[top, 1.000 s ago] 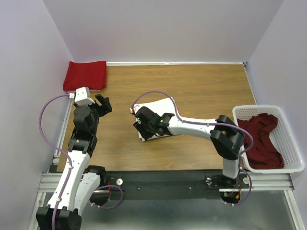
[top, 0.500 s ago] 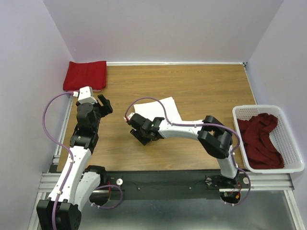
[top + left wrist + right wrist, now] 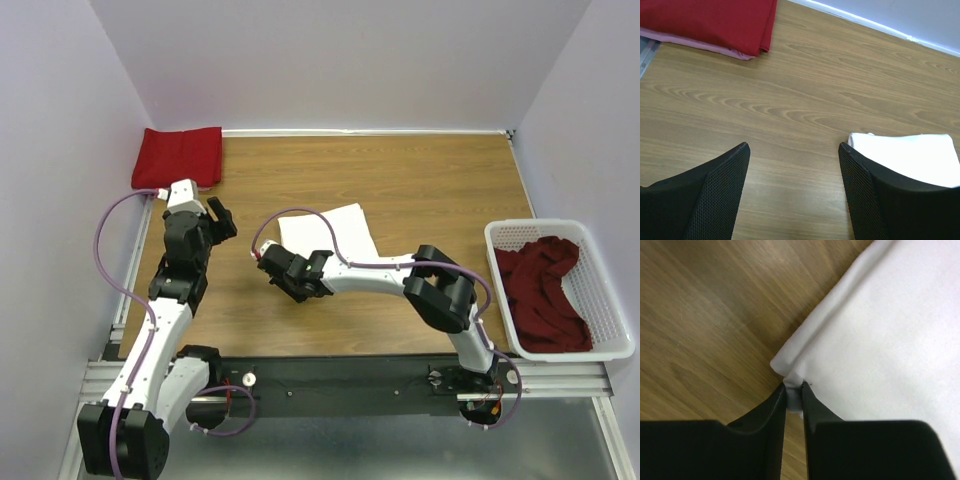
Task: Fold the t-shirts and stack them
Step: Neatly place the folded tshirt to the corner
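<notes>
Top camera: fixed above and behind the arm bases, facing down and toward the far wall, at a distance. It takes in the whole table, from the red shirt at far left to the basket at near right.

Left wrist camera: moderately high, tilted down toward the far side, looking out between the fingers of the left gripper.

Right wrist camera: very close to the surface, looking down past the right gripper.

All three views share the white shirt. Top and left wrist views also share the red shirt.
</notes>
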Available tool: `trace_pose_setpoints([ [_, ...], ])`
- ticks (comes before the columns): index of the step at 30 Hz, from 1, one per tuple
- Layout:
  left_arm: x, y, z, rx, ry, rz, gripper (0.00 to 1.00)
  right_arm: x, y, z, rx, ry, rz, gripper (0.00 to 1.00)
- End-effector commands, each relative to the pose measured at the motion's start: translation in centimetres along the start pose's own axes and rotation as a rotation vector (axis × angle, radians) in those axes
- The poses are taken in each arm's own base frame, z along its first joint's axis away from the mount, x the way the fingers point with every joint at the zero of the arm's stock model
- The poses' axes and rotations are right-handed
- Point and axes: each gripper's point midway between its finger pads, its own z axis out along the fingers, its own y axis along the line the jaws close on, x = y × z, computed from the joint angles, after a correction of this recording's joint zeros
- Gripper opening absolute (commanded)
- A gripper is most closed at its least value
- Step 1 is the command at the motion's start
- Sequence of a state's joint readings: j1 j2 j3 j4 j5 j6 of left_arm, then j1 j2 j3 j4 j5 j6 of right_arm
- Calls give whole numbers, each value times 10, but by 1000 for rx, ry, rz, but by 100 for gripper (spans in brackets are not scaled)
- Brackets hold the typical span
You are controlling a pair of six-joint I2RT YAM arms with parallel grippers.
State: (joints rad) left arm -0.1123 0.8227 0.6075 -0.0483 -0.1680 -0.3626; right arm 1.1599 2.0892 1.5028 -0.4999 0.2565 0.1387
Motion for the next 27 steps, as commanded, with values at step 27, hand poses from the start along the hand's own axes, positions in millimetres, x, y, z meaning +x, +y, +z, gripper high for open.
trace_pose_setpoints([
  [27,157,-81,4,365,571,-572,86,-34,-17,-49,-47,-179,201,1],
])
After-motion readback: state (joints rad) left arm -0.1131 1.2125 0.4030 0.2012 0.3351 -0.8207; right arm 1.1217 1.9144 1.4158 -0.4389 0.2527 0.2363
